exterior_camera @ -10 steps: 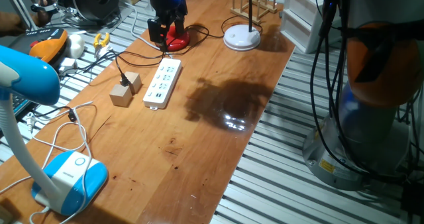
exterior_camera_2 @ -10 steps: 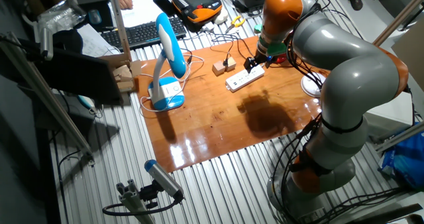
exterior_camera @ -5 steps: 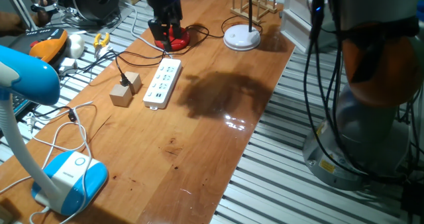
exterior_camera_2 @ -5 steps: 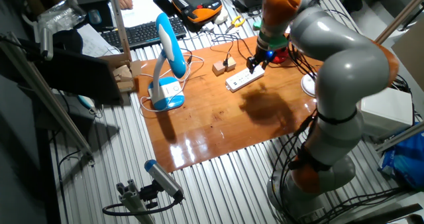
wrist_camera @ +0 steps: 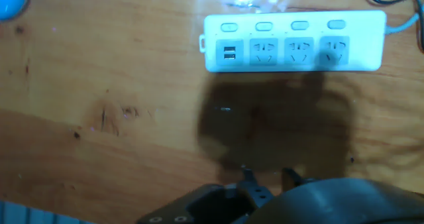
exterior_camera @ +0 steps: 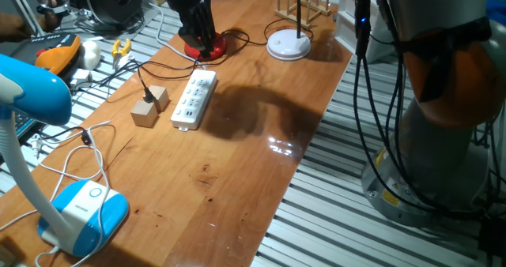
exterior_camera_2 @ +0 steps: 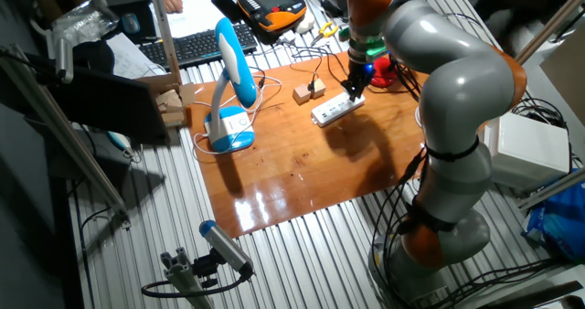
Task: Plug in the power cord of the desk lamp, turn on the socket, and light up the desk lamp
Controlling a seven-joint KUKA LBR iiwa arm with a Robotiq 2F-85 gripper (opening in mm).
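Observation:
The desk lamp's red base sits at the table's far end, mostly behind my gripper. Its thin black power cord runs left and ends in a small black plug at the wooden blocks. The white socket strip lies just in front of the red base, with nothing plugged in. In the hand view the strip lies across the top with its outlets empty. My gripper hangs above bare wood beside it, fingertips slightly apart, holding nothing. In the other fixed view my gripper is over the strip's far end.
A lamp with a white disc base stands right of the red base. A large blue-and-white lamp with a white cable stands at the near left. Tools and cables lie beyond the table's left edge. A wooden rack stands at the back.
My arm has swung and the hand has turned. Nothing on the table has moved.

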